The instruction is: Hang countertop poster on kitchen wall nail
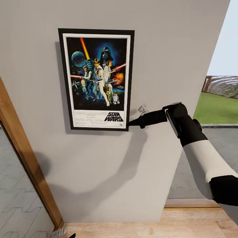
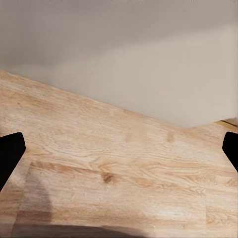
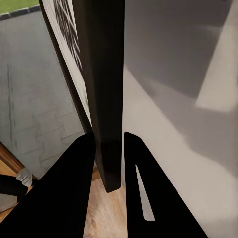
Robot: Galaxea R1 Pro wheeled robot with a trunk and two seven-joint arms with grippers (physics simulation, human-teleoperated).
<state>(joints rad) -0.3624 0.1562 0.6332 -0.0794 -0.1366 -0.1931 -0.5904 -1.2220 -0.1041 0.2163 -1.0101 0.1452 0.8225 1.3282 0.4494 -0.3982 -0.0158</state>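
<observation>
The poster (image 1: 96, 79) is just in front of the wall (image 1: 172, 49) — the right gripper (image 1: 129, 124) pinches its lower right corner. Confirm it hangs before releasing gently — straight back.

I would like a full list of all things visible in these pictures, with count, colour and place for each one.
Framed Star Wars poster: one, dark blue picture, white border, thin black frame, just in front of the wall, upright.
Plain wall: one, light grey, behind the poster.
Wooden door frame: one, brown, at the wall's left side.
Wooden plank floor: light brown, below the wall.
Grass lawn: green, outside, far right.
Right claw: black, fingers closed on the poster's lower right corner.
Right arm: one, black and white.
Left claw: black fingertips spread apart, above the floor, holding nothing.
</observation>
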